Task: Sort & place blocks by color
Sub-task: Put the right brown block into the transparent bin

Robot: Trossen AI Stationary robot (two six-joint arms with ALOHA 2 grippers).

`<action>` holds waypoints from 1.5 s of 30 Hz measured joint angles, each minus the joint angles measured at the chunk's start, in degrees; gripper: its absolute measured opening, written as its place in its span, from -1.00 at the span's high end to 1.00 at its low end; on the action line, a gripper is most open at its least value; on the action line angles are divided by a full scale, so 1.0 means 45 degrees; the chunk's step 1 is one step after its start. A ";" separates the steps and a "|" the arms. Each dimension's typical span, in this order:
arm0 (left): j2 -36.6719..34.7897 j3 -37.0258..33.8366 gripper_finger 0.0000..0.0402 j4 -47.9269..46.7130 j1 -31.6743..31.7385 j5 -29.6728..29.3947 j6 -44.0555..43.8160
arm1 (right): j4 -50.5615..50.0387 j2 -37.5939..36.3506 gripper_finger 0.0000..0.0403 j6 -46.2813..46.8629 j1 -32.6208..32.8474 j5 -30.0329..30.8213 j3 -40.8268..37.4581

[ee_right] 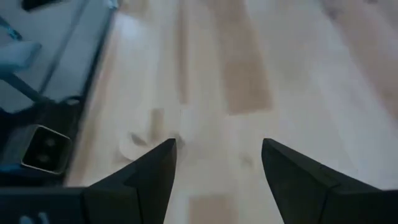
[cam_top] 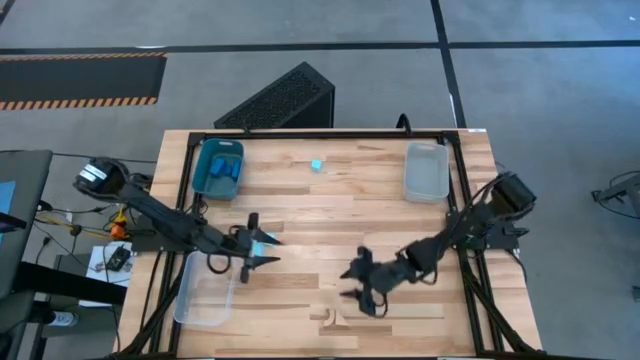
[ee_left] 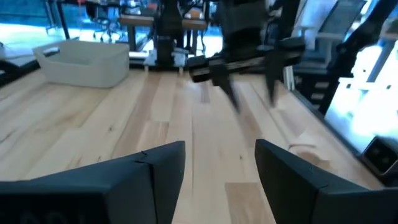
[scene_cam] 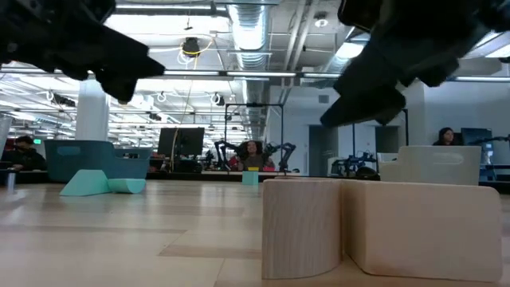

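Pale wooden blocks (cam_top: pixel 325 318) rest on the table near its front edge, large in the low view (scene_cam: pixel 374 227). A small turquoise block (cam_top: pixel 316 165) sits at the far middle. More turquoise blocks (scene_cam: pixel 103 185) lie on the table at the left, just beside my left gripper (cam_top: pixel 262 248). Dark blue blocks lie in the blue tray (cam_top: pixel 218 168). My left gripper (ee_left: pixel 221 162) is open and level, with nothing between its fingers. My right gripper (cam_top: pixel 358 283) hangs open over the table's middle, just beyond the wooden blocks (ee_right: pixel 149 134), and holds nothing (ee_right: pixel 217 162).
A pale grey tray (cam_top: pixel 427 170) stands at the far right and a clear tray (cam_top: pixel 205 290) at the near left. The two grippers face each other across the table's middle, with bare wood between them. People sit in the room beyond the table.
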 joint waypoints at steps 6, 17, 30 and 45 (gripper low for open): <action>0.2763 0.1775 0.08 0.0028 -0.0252 0.0104 0.0719 | 0.0319 0.1500 -0.30 0.0153 0.1299 0.0517 0.1007; 0.5417 0.4134 0.08 -0.0002 -0.0510 0.0057 0.1460 | -0.2661 0.3793 -0.30 0.1102 0.3145 0.2538 0.4020; 0.5368 0.4189 0.08 -0.0269 -0.0510 -0.0767 0.0738 | -0.3714 0.4278 -0.21 0.1539 0.3012 0.2611 0.4283; 0.5388 0.4188 0.08 -0.0211 -0.0424 -0.1001 0.0401 | -0.5594 0.3826 0.84 -0.0320 0.1495 0.1348 0.4272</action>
